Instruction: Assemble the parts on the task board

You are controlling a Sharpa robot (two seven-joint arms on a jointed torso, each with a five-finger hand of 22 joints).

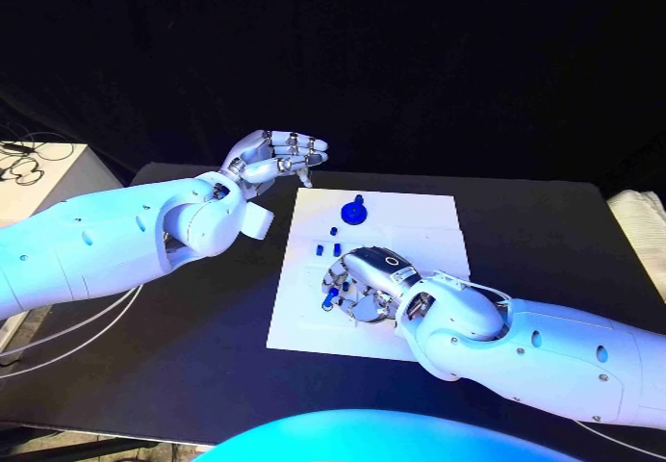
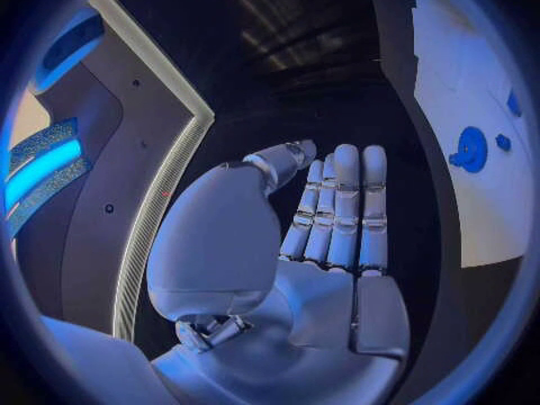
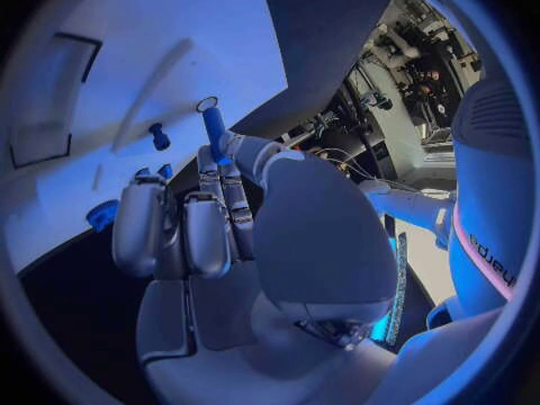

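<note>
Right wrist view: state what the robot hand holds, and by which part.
The right robot hand pinches a slim blue part by its lower end, between thumb and a finger; the ringed tip stands free above the task board.

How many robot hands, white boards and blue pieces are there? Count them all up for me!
Robot hands: 2, the left hand and the right hand
White board: 1
Big round blue piece: 1
Small blue pieces: 5 in sight, one in the right hand's fingers; more may be hidden
Total: 9
</note>
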